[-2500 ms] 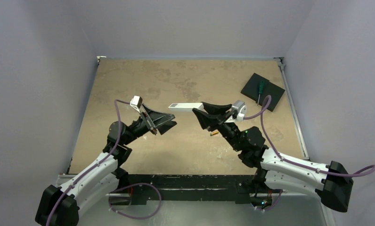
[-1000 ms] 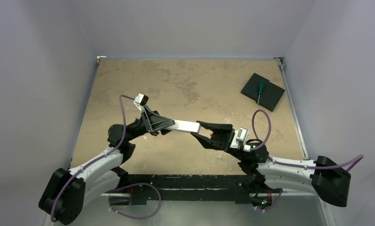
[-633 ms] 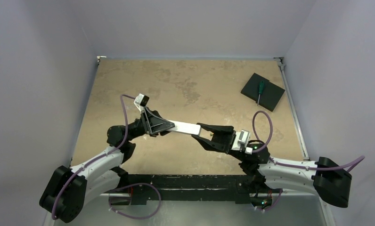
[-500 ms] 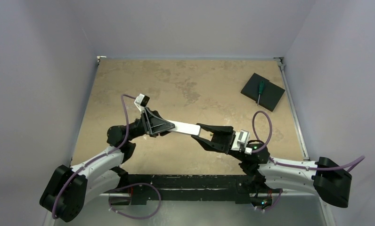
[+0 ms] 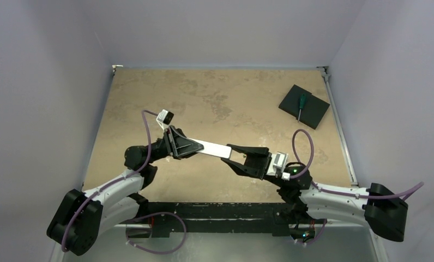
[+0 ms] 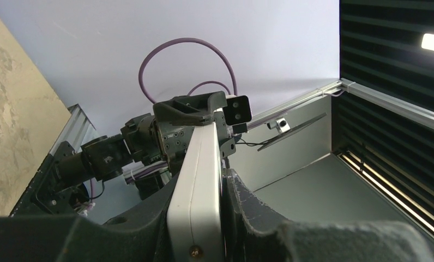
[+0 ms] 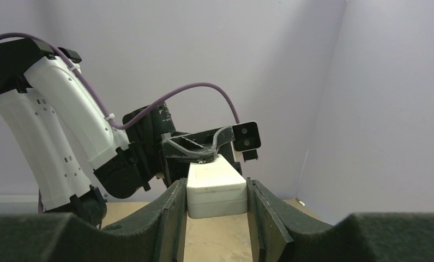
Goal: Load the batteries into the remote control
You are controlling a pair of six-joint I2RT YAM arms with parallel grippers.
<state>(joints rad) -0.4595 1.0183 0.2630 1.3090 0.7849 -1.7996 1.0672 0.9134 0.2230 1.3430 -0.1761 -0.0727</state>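
spanning left-right: remote control (image 5: 212,147) | left tool (image 5: 196,146) clenched on one end | right tool (image 5: 233,155) clenched on other

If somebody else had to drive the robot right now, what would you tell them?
Left tool: shut on one end of the remote control.
Right tool: shut on its other end, so both hold it in the air.
Batteries: one partly in view on the table in the top camera; I cannot tell if any is loaded.
Done: remote lifted.
Left: get the batteries and load them.
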